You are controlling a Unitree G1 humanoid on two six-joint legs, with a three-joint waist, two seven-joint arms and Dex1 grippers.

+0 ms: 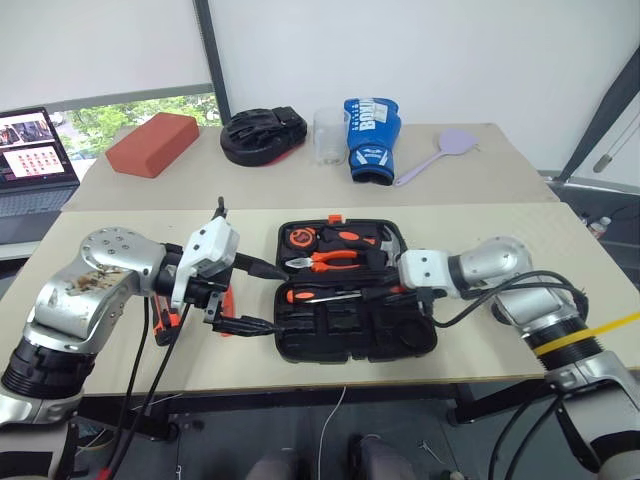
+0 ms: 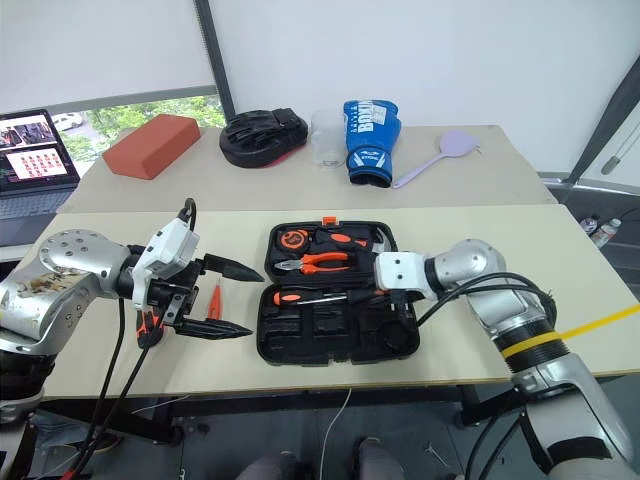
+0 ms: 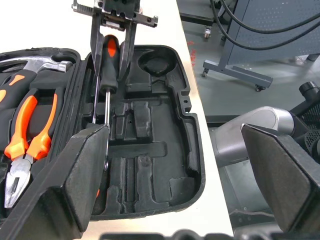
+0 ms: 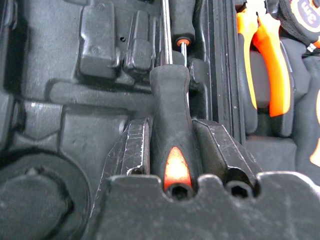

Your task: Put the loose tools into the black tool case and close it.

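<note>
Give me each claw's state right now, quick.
Left claw: open, empty.
Right claw: shut on a screwdriver over the open tool case.

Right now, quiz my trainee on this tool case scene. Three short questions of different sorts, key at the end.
1. True or false: the black tool case lies open on the table.
2. What does the right gripper hold? A) pliers B) a screwdriver C) a hammer
3. Fill in: the left gripper is ____, beside the case's left edge.

Key:
1. True.
2. B: its fingers close on the screwdriver handle, over the case's front half.
3. Open, holding nothing.
</note>
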